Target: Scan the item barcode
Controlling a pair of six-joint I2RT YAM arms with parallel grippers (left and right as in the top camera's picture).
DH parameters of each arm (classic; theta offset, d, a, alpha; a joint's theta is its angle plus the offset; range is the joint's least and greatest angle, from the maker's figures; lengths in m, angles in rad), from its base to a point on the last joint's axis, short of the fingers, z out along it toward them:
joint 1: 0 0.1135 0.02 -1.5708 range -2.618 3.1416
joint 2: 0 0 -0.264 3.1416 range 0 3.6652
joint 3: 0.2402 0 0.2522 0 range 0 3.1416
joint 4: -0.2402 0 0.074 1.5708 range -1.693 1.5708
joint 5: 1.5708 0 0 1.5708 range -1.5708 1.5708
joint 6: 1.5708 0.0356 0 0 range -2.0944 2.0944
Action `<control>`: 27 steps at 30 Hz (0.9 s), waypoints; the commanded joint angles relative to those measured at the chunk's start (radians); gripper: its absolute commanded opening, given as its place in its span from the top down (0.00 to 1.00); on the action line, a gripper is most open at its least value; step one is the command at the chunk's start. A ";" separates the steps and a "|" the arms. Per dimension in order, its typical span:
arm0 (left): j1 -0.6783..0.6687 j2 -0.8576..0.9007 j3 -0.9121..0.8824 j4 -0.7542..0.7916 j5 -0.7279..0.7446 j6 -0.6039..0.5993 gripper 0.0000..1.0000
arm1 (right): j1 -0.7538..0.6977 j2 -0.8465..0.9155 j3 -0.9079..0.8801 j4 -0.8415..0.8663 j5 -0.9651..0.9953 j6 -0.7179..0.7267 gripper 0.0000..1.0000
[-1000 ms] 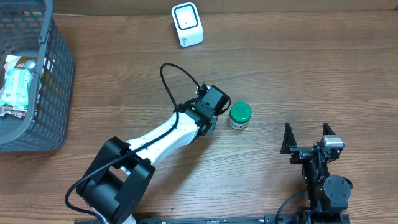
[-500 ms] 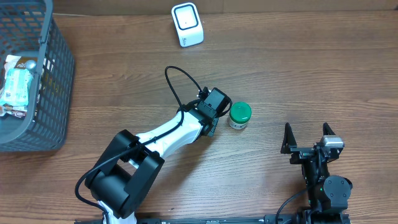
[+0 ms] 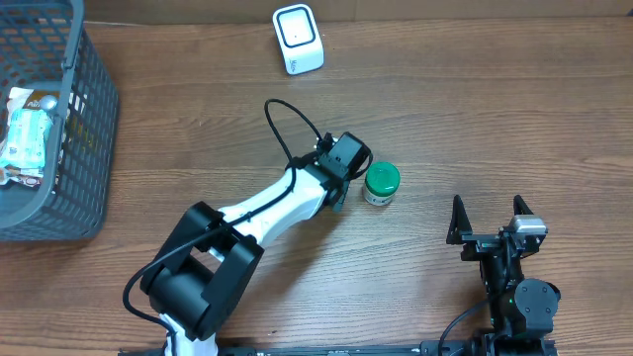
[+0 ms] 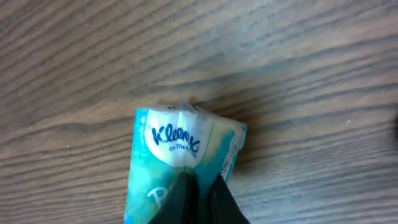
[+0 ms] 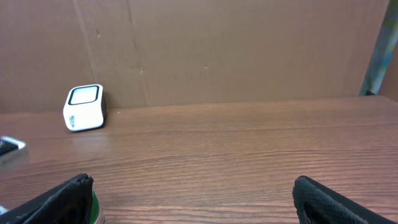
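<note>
Looking through the left wrist view, the left gripper (image 4: pixel 198 194) has its 2 dark fingers pressed together with no gap between them, tips sitting on the near end of a teal and white Kleenex tissue pack (image 4: pixel 177 155). Whether the tips have actually nipped the wrapper, I cannot tell. The pack lies flat on the wooden table (image 3: pixel 495 99), logo end pointing toward 12 o'clock in that view.

From overhead, the left arm reaches out to the middle of the table and its gripper head covers the pack completely. Just beside it, at 3 o'clock, stands a small jar with a green lid (image 3: pixel 381 183), upright and apart from the fingers.

The white barcode scanner (image 3: pixel 298 39) sits at 12 o'clock near the far edge, well apart from the pack. At 9 o'clock there's a grey mesh basket (image 3: pixel 89 148) with a few packets (image 3: pixel 25 133) inside.

Down at 5 o'clock, the right gripper (image 3: pixel 487 213) is parked near the table's front edge, jaws spread wide and holding nothing, well clear of the jar.
</note>
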 commanded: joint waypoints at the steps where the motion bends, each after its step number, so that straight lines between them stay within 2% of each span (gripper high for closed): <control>1: 0.050 -0.001 0.117 -0.061 0.105 -0.097 0.96 | -0.003 -0.008 -0.011 0.006 0.010 0.004 0.00; 5: 0.126 -0.009 0.182 -0.097 0.346 -0.098 0.96 | -0.003 -0.008 -0.011 0.006 0.010 0.004 0.00; 11: 0.297 -0.006 0.185 -0.077 0.815 -0.098 0.96 | -0.003 -0.008 -0.011 0.006 0.010 0.004 0.00; 16: 0.399 -0.006 0.150 -0.029 1.036 -0.090 0.96 | -0.003 -0.008 -0.011 0.006 0.010 0.004 0.00; 19: 0.428 -0.006 0.079 0.073 1.171 -0.092 0.96 | -0.003 -0.008 -0.011 0.006 0.010 0.004 0.00; 22: 0.431 -0.005 -0.007 0.199 1.241 -0.113 0.96 | -0.003 -0.008 -0.011 0.006 0.010 0.004 0.00; 27: 0.426 -0.004 -0.173 0.531 1.321 -0.303 0.96 | -0.003 -0.008 -0.011 0.006 0.010 0.004 0.00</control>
